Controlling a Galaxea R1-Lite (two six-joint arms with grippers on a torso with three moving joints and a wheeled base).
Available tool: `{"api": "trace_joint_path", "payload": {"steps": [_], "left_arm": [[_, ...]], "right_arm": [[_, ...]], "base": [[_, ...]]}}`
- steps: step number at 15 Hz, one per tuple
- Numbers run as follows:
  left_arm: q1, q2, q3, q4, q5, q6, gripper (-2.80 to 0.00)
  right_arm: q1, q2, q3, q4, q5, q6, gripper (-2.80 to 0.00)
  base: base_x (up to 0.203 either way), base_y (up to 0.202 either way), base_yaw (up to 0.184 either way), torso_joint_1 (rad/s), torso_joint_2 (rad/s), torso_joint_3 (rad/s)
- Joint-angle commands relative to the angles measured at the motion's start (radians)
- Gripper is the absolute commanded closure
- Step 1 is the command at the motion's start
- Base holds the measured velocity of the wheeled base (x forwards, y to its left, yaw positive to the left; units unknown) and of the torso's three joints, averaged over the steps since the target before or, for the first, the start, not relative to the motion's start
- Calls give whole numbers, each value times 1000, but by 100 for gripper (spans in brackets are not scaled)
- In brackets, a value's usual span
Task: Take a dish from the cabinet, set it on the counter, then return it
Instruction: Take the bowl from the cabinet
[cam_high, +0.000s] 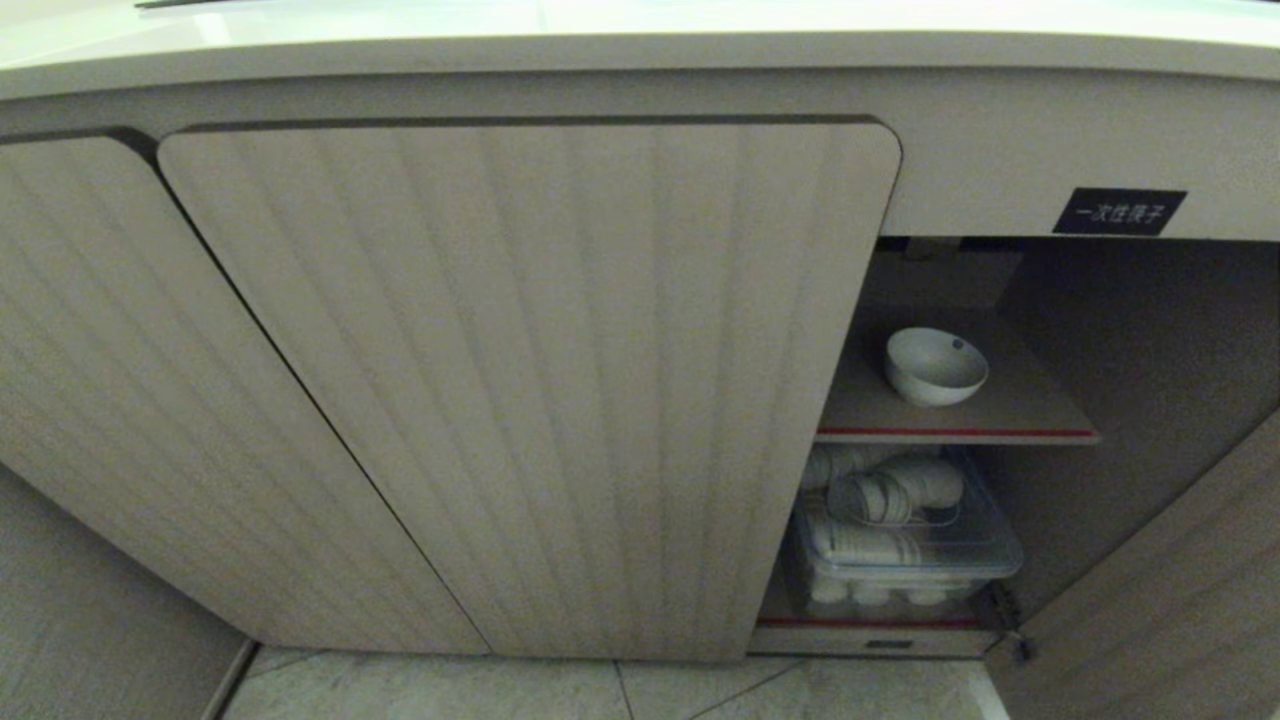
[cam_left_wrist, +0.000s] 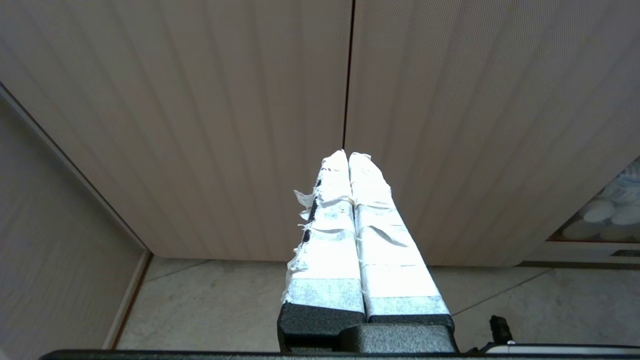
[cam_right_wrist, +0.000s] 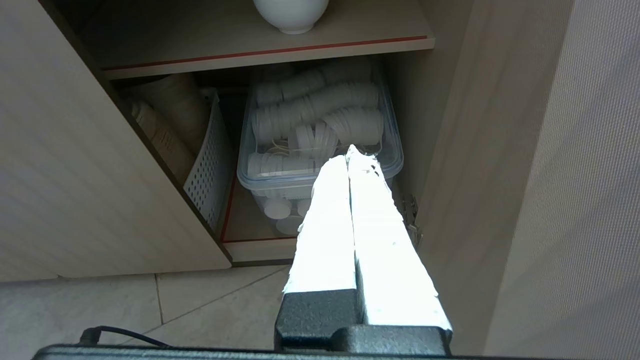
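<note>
Dish (cam_high: 935, 366) sits near the red front edge of the shelf (cam_high: 1010, 410), above and beyond right pincer (cam_right_wrist: 350, 152), fully closed, empty; left pincer (cam_left_wrist: 347, 155) likewise, facing closed doors.

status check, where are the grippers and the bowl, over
Left gripper shut, facing closed doors. Right gripper shut, empty, outside the open cabinet. Bowl on the upper shelf, untouched. Nothing blocking it.

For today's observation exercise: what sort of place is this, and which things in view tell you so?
Probably a kitchen or canteen serving area. An open cabinet under a counter has a white bowl on its red-edged shelf, and a clear tub of stacked white cups below.
</note>
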Motion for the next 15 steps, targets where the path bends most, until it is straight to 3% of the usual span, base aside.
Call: {"api": "trace_joint_path", "payload": {"steps": [1,15], "left_arm": [[1,0,0,0,0,-1,0],[0,0,1,0,0,-2,0]], "right_arm": [[0,1,0,0,-1,1,0],[0,1,0,0,-1,2,0]], "base": [[0,0,0,0,0,0],[0,0,0,0,0,0]]}}
